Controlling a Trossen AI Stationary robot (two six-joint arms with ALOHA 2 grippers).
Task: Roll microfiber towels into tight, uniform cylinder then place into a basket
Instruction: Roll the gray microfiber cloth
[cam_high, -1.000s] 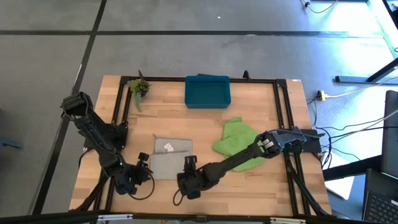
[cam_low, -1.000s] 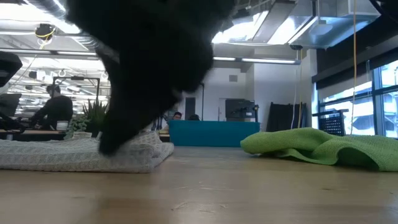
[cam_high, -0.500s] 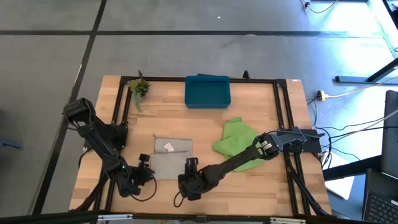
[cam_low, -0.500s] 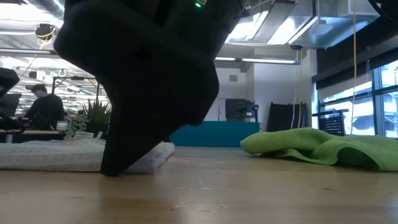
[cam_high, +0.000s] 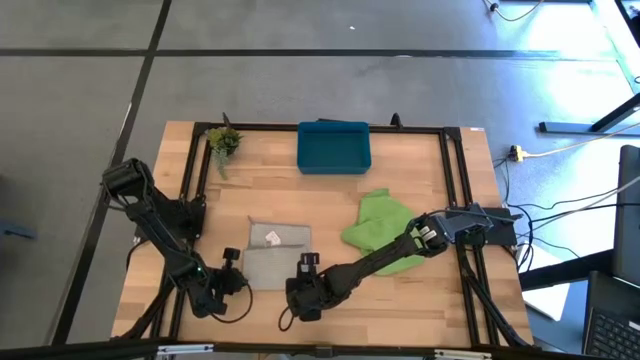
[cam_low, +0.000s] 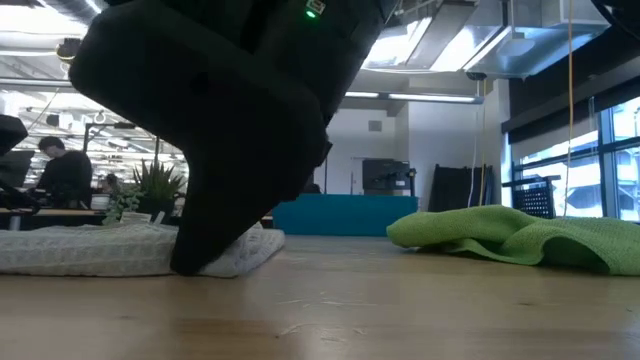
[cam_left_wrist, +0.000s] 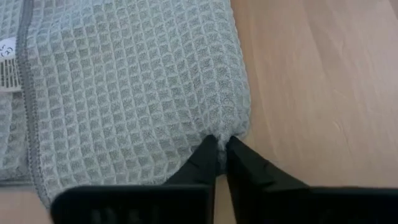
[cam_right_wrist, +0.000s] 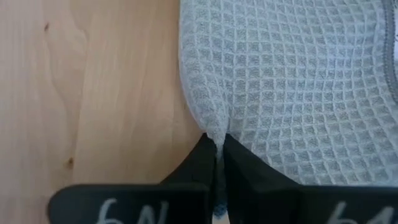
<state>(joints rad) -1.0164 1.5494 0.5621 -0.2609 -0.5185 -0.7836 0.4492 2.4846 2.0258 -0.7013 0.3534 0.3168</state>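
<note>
The light grey towel (cam_high: 272, 250) lies folded and flat on the wooden table, near the front edge. My left gripper (cam_high: 238, 272) is shut on its near edge by the left corner, and my right gripper (cam_high: 303, 268) is shut on the near edge by the right corner. In the low view the right gripper (cam_low: 195, 265) is a big dark shape on the end of the grey towel (cam_low: 90, 250). The lime green towel (cam_high: 385, 225) lies crumpled to the right. The teal basket (cam_high: 333, 147) stands at the far edge. My left gripper (cam_left_wrist: 219, 142) pinches the grey towel's near edge (cam_left_wrist: 217, 132) between its two fingertips, close to the rounded corner. It slants down from the near left. The cloth puckers at the pinch and lies on the table; one layer or several, I cannot tell. My right gripper (cam_right_wrist: 216, 140) pinches the towel's near edge (cam_right_wrist: 214, 127) between its two fingertips, just beside the right corner. It slants down from the near right. The cloth gathers into a small pucker at the fingers, and the rest (cam_right_wrist: 292, 74) lies flat on the table.
A small green plant sprig (cam_high: 222, 140) stands at the far left corner. A black frame rail (cam_high: 455, 180) runs round the tabletop. Bare wood (cam_high: 300, 200) lies between the grey towel and the basket. People sit at desks in the room behind.
My right gripper has come down onto the grey towel's near right corner, and that corner now stands bunched up a little. My left arm has sunk toward the towel's near left corner. The towel lies where it was.
</note>
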